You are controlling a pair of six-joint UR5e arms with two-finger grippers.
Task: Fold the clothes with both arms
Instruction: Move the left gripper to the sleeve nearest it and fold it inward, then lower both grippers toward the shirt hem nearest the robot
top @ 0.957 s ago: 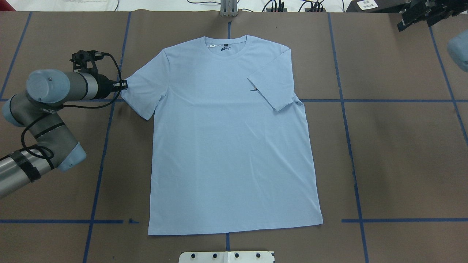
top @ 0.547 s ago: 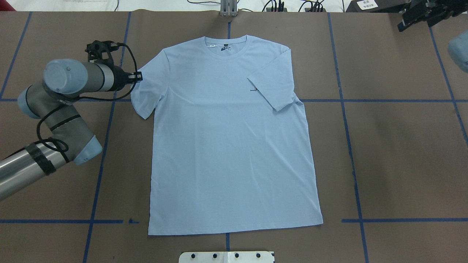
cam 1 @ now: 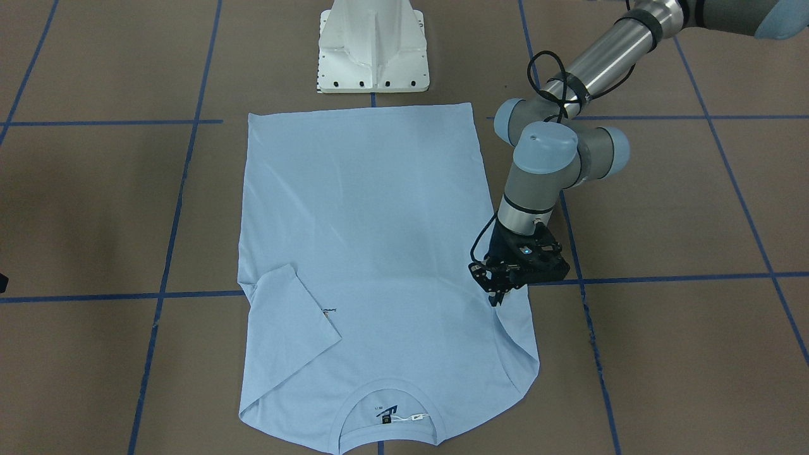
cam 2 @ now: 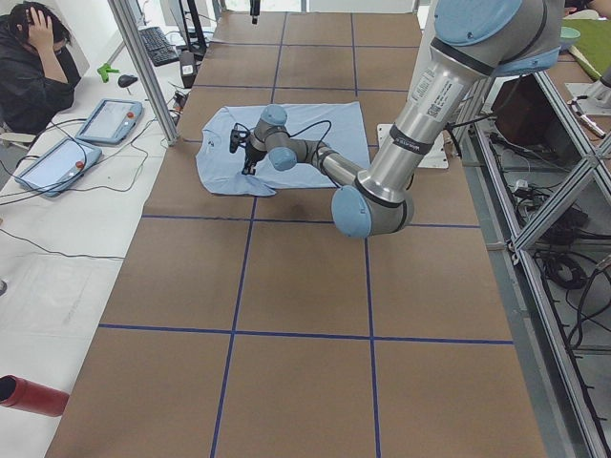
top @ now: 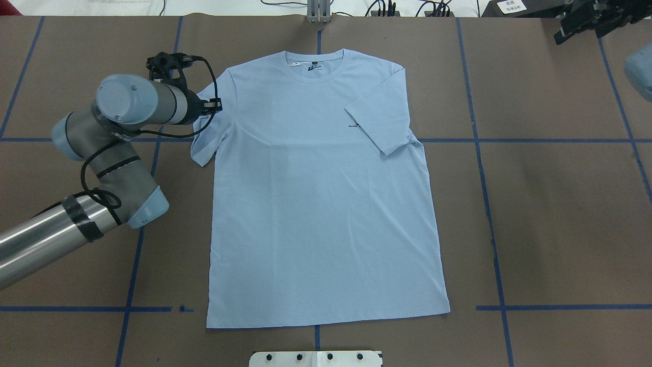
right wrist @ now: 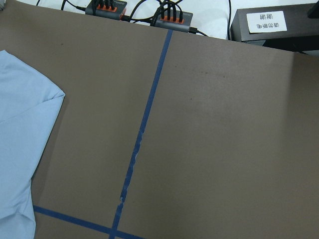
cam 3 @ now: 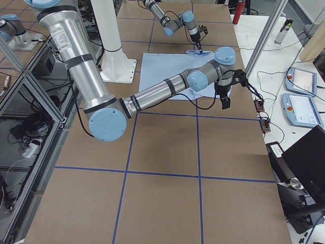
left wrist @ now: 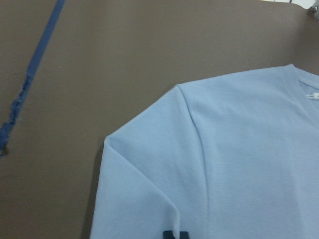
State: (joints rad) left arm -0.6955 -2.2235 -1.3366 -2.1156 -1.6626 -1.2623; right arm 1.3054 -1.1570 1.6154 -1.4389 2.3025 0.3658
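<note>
A light blue short-sleeved T-shirt [top: 326, 204] lies flat and face up in the middle of the brown, blue-taped tabletop [top: 550, 214]. Its collar points toward the edge away from the robot and its hem toward the white pedestal base [cam 1: 373, 50]. The sleeve on the robot's right [top: 379, 120] is already turned in over the chest, its corner partly covering the small print [top: 353, 125]. The black two-finger left hand [top: 218, 105], on its grey-silver arm, is at the other sleeve [top: 204, 145]. In the wrist view a fingertip sits on the hem where the cloth doubles over, so I take the hand to be pinched on that hem, apparently folding it inward. The right hand [top: 586, 23] hangs over the far right corner of the tabletop, well apart from the shirt, and its fingers are spread. By my reckoning the job is in its early part: one sleeve is in, the second is in hand, and the folds of the body are not yet begun.
</note>
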